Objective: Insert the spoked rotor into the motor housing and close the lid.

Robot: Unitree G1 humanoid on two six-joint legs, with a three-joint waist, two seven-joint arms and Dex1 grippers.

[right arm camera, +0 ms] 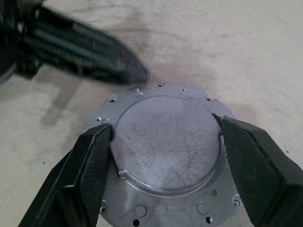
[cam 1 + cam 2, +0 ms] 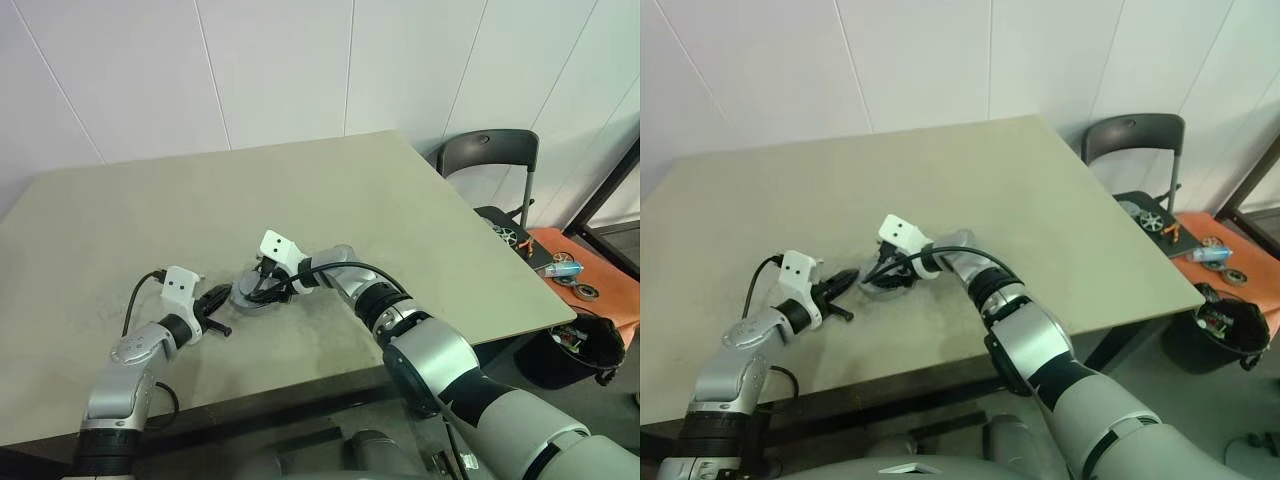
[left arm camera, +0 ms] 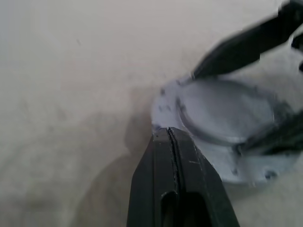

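Observation:
A round grey metal disc, the lid (image 1: 165,142), lies flat on the table (image 2: 300,200); it has a scratched raised centre and a flange ringed with small holes. My right gripper (image 1: 164,130) straddles that raised centre, one black finger pressed on each side of its edge. My left gripper (image 3: 168,135) is shut with nothing in it, its tip right at the flange's rim; it also appears blurred in the right wrist view (image 1: 94,52). From the head I see both grippers meet at the lid (image 2: 255,292) near the table's front left. A spoked part that may be the rotor lies on the black chair's seat; the motor housing is hidden or out of view.
The table's front edge (image 2: 300,385) runs close below the arms. A black chair (image 2: 490,150) stands past the table's right corner. Beside it are an orange surface (image 2: 590,270) with loose parts and a black bin (image 2: 585,345).

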